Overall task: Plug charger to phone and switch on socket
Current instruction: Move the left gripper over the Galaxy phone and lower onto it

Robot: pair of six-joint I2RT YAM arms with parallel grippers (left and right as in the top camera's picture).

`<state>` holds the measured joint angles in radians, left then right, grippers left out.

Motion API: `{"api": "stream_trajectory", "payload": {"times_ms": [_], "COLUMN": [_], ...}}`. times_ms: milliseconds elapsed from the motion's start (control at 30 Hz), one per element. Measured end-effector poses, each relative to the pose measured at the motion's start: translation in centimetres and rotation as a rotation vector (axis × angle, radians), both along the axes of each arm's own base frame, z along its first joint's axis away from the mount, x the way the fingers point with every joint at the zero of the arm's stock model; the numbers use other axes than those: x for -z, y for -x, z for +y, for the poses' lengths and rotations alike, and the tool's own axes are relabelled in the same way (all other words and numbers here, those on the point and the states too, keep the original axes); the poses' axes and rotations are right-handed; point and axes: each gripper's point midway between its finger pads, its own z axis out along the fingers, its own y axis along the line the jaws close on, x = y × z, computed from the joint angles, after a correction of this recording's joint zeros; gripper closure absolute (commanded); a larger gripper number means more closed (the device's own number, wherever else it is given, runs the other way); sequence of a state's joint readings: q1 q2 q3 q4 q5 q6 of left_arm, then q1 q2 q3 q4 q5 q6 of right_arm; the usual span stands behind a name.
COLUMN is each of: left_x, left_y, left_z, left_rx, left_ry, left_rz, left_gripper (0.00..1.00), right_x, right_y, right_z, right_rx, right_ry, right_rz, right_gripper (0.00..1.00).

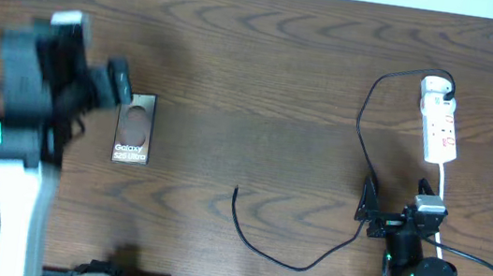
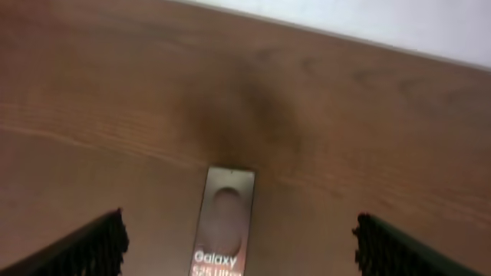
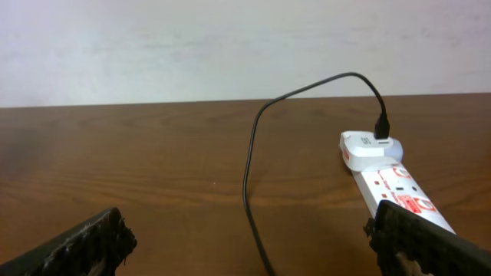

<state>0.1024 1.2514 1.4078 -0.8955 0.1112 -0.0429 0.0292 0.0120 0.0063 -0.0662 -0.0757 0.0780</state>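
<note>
Close by, the thin black charger cable (image 1: 306,263) lies loose, the right pincer (image 3: 245,222) wide apart beside it. Farther off, the left pincer (image 2: 238,224) hangs wide apart over the flat dark shiny phone (image 1: 133,129); the white socket strip (image 1: 440,129) sits farthest. Pushing the cable's tip in could slide the phone away.

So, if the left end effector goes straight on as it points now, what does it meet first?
Probably the bare table top beyond the phone; depth is unclear.
</note>
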Motion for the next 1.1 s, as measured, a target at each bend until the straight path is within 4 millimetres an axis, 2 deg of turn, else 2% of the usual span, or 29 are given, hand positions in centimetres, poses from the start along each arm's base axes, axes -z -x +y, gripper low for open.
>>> {"api": "stream_trajectory", "payload": {"times_ms": [100, 200, 233, 267, 300, 333, 367, 400, 600, 933, 1100], "left_x": [2.1, 5.4, 6.8, 8.2, 9.3, 10.5, 11.6, 12.5, 15.6, 17.2, 19.7], "left_y": [-2.1, -4.3, -4.8, -5.0, -5.2, -5.4, -5.6, -5.7, -5.8, -4.5, -3.2], "left_z": [0.1, 0.2, 0.2, 0.2, 0.2, 0.2, 0.2, 0.2, 0.2, 0.1, 0.0], "left_rx": [0.019, 0.027, 0.028, 0.025, 0.029, 0.029, 0.037, 0.042, 0.039, 0.039, 0.039], "left_ry": [0.015, 0.033, 0.039, 0.047, 0.049, 0.054, 0.053, 0.054, 0.066, 0.075, 0.08], "left_rz": [0.187, 0.302, 0.342, 0.383, 0.414, 0.447, 0.474, 0.497, 0.584, 0.654, 0.699], "left_gripper": [0.08, 0.1, 0.47, 0.63, 0.66, 0.54, 0.06, 0.02, 0.02, 0.02, 0.02], "right_x": [0.0, 0.0, 0.0, 0.0, 0.0, 0.0, 0.0, 0.0, 0.0, 0.0, 0.0], "right_y": [0.0, 0.0, 0.0, 0.0, 0.0, 0.0, 0.0, 0.0, 0.0, 0.0, 0.0], "right_z": [0.0, 0.0, 0.0, 0.0, 0.0, 0.0, 0.0, 0.0, 0.0, 0.0, 0.0], "right_rx": [0.0, 0.0, 0.0, 0.0, 0.0, 0.0, 0.0, 0.0, 0.0, 0.0, 0.0], "right_ry": [0.0, 0.0, 0.0, 0.0, 0.0, 0.0, 0.0, 0.0, 0.0, 0.0, 0.0], "right_rz": [-0.001, -0.001, -0.001, -0.001, -0.001, -0.002, -0.001, -0.001, -0.002, -0.001, -0.001], "right_gripper": [0.01, 0.01, 0.01, 0.01, 0.01, 0.01, 0.01, 0.01, 0.01, 0.01, 0.01]}}
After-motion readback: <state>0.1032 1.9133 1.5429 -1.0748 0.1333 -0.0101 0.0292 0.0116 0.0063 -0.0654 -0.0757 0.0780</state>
